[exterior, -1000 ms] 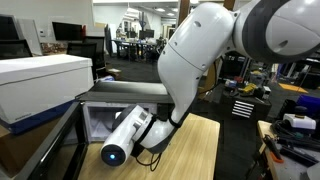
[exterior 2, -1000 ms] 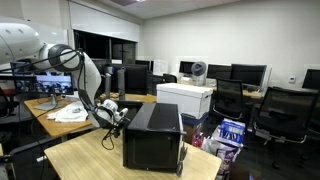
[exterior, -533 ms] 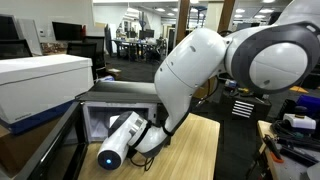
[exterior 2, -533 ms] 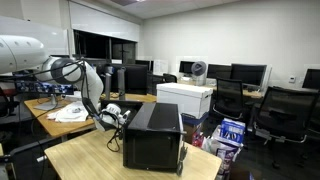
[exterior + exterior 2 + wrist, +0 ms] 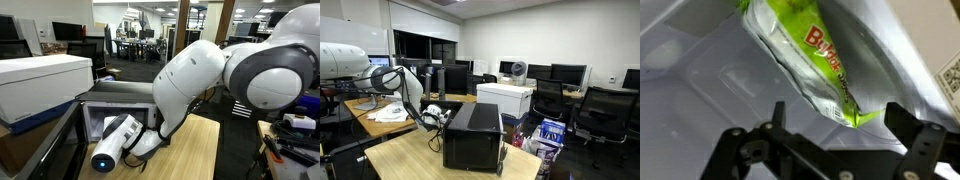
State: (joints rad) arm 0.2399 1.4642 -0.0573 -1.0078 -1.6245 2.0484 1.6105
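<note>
- One green snack bag leans tilted against the pale inner wall of the single black appliance, seen in the wrist view.
- One appliance stands on the wooden surface, its open white interior facing the arm.
- One white carton sits beside it.
- One tool: its two fingers stand fully apart, gripping nothing; the bag's lower corner hangs between them, just beside one finger.
</note>
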